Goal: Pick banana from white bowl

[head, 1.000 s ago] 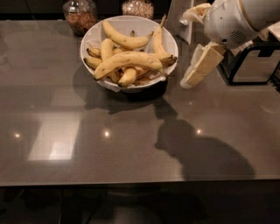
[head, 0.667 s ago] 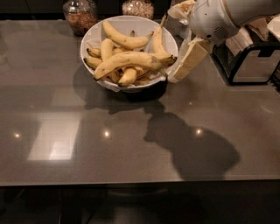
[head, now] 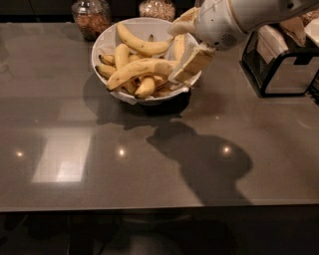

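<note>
A wide white bowl sits at the back of the dark countertop and holds several yellow bananas. One long banana lies across the top of the pile, another curves along the far side. My gripper comes in from the upper right on a white arm and hangs over the bowl's right rim, its cream-coloured fingers pointing down-left toward the tip of the long banana. It holds nothing that I can see.
Two glass jars stand behind the bowl, one with brown contents and one with pale contents. A black wire rack with napkins stands at the right. The arm's shadow falls on the counter in front.
The gripper has moved left, from beside the bowl's right side to over its right rim, nearer the bananas. The bowl and bananas have not moved.
</note>
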Controlling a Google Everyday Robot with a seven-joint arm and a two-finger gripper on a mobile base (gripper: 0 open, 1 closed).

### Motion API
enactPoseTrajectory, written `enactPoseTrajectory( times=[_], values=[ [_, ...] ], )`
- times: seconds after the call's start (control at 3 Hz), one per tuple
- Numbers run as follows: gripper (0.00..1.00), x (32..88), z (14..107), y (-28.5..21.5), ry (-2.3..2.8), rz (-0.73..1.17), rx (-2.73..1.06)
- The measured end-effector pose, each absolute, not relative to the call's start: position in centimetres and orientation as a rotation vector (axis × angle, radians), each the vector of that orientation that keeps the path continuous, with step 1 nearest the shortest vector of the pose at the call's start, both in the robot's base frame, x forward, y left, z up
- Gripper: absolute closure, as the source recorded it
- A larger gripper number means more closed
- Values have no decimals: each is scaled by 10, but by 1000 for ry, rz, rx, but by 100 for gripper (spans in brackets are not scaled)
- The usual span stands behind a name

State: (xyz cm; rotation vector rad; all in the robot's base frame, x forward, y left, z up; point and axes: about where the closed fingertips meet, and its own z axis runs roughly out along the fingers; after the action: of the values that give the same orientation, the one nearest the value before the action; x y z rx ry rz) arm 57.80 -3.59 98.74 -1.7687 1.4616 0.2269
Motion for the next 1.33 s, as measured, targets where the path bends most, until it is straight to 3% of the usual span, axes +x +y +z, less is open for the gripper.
enactPoseTrajectory(
  times=[1.33],
  values=[
    [30,612,943,7,1429,120,-1861]
  ],
)
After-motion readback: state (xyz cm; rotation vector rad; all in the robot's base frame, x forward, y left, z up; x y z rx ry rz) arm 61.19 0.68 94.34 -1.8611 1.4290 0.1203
